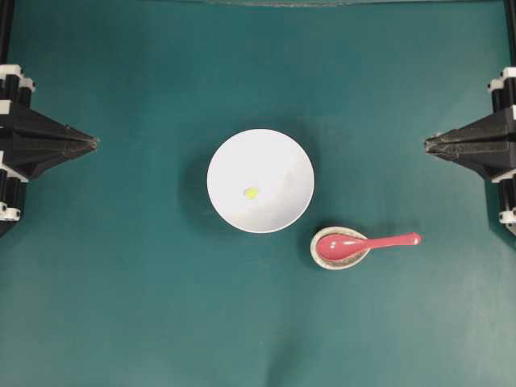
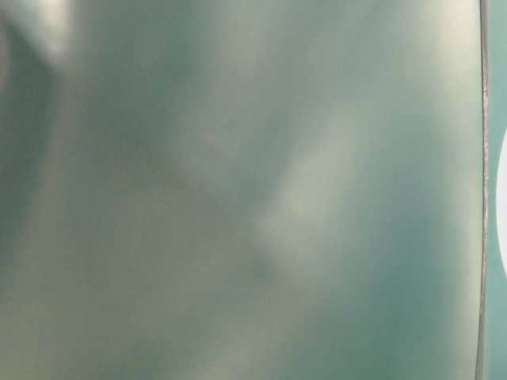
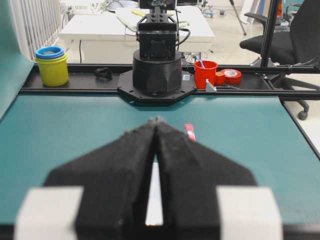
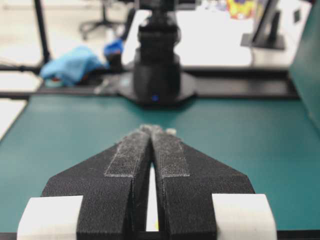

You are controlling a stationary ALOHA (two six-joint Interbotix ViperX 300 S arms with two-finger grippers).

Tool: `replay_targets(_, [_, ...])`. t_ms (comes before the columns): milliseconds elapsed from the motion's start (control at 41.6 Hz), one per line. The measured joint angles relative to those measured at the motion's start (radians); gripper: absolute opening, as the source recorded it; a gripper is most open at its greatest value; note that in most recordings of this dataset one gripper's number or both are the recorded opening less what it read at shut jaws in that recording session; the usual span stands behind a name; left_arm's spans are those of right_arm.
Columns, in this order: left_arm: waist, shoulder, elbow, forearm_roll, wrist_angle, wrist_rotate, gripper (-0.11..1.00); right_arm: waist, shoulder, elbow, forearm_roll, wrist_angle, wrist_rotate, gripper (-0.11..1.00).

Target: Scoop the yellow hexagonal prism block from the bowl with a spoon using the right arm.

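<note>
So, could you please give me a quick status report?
Both claws shut, left, right, parked. Yellow block in bowl. Spoon untouched. Path clear.

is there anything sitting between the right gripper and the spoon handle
Nothing visible does. In the overhead view, bare green mat lies between the shut right gripper and the spoon, whose scoop rests in a small speckled dish. The bowl sits farther left, off that path.

The table-level view is a grey-green blur; only a white sliver at 3 o'clock shows. Overhead, both arms are cut by the side edges. The left claw (image 3: 156, 122) is clear of the bowl (image 3: 154, 200).
</note>
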Motion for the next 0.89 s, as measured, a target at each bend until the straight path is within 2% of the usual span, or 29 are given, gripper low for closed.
replay_targets(433, [-0.005,0.000,0.000,0.005,0.000,-0.009,0.00,-0.002,0.000,-0.009,0.002,0.032,0.006,0.02])
replay_targets(481, [-0.005,0.000,0.000,0.005,0.002,-0.009,0.00,-0.002,0.002,-0.011,0.000,0.034,0.006,0.06])
replay_targets(625, [-0.005,0.000,0.000,0.005,0.002,-0.009,0.00,-0.002,0.003,-0.009,0.002,0.038,0.008,0.37])
replay_targets(697, [-0.005,0.000,0.000,0.005,0.002,-0.009,0.00,-0.002,0.011,-0.009,0.002,0.038,0.008,0.48])
replay_targets(769, [-0.005,0.000,0.000,0.005,0.003,-0.009,0.00,-0.002,0.026,-0.009,0.003,0.040,0.008,0.54])
replay_targets(889, [-0.005,0.000,0.000,0.005,0.003,-0.009,0.00,-0.002,0.060,0.000,0.005,0.040,0.009,0.53])
